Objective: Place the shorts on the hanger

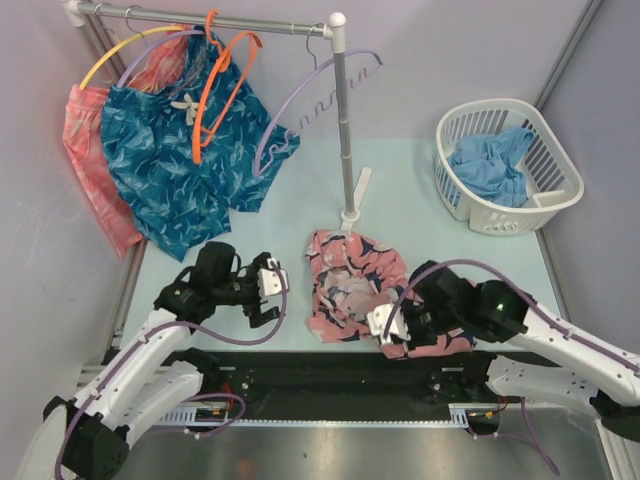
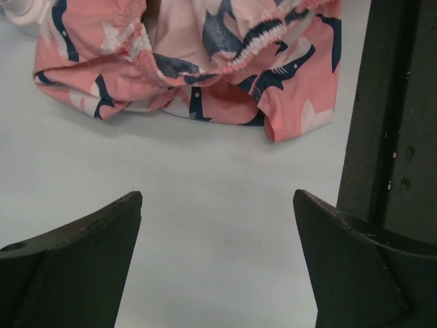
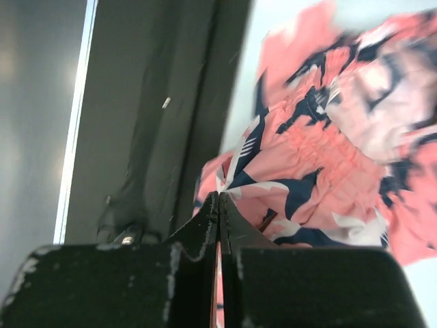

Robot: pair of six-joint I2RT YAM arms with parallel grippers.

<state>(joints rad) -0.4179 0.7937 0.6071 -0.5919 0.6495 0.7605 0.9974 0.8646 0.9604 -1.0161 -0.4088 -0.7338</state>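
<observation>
The salmon-pink shorts [image 1: 352,283] with navy and white shapes lie crumpled on the table below the rack's post. They also show in the left wrist view [image 2: 205,61] and the right wrist view [image 3: 328,164]. My right gripper [image 1: 385,330] is shut on the shorts' near edge, a strip of pink fabric pinched between its jaws [image 3: 219,201]. My left gripper [image 1: 272,295] is open and empty, left of the shorts, with bare table between its fingers [image 2: 82,253]. The orange hanger [image 1: 218,80] hangs on the rack's rail at the back left.
A clothes rack [image 1: 345,130] stands at the back, with teal-blue shorts [image 1: 175,170], a coral garment [image 1: 90,150], a yellow hanger [image 1: 110,55] and lavender hangers [image 1: 300,110]. A white laundry basket [image 1: 505,165] with blue cloth sits at the back right.
</observation>
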